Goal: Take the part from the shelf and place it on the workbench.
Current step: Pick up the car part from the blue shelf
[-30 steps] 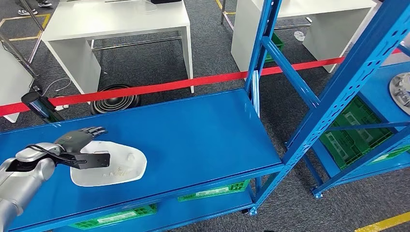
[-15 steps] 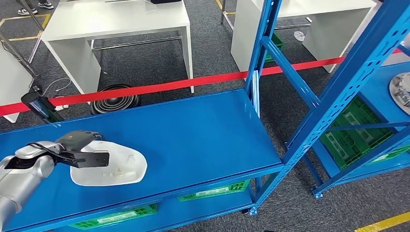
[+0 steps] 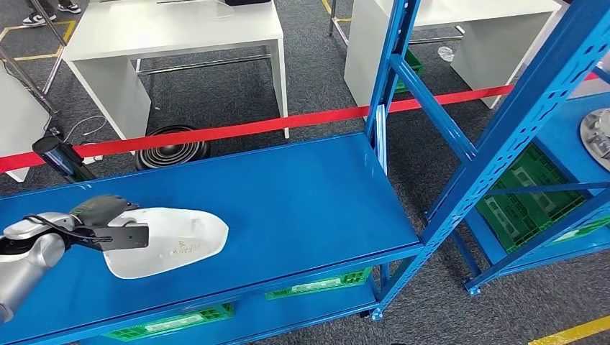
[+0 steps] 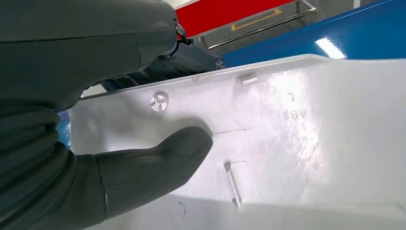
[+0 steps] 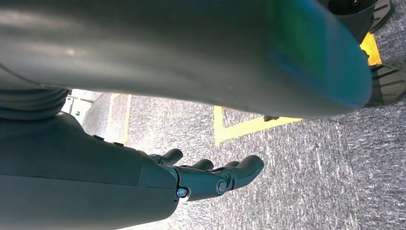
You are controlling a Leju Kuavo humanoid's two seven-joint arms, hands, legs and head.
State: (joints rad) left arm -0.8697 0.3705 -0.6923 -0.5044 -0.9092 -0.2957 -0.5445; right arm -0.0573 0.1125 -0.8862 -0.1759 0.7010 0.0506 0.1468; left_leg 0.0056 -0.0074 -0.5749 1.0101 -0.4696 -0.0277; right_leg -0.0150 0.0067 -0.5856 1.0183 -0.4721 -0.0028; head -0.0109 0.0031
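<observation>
Holding the scene: the blue shelf (image 3: 288, 194) carried the white part (image 3: 176, 241) on its top level, toward the robot's left end, well away from the upright post.
Shelf bins: green crates (image 3: 173, 322) sat on the level beneath, and another green crate (image 3: 529, 194) in the neighbouring rack; what they held I could not tell.
White counter: the counter (image 3: 173, 32) stood beyond the red barrier tape (image 3: 288, 123), well apart from the part, so I judged the carry had yet to begin.
Part: a shallow moulded shell, its near-left edge in the hand's grip and its far end seeming to rest on the shelf, which suited a lift from one side.
Left hand: the left hand (image 3: 101, 215) gripped the part's rim, thumb (image 4: 158, 165) pressed on the inner face and fingers (image 4: 191, 60) over the outer edge.
Right hand: the right hand (image 5: 210, 179) hung over grey floor, fingers apart and holding nothing.
</observation>
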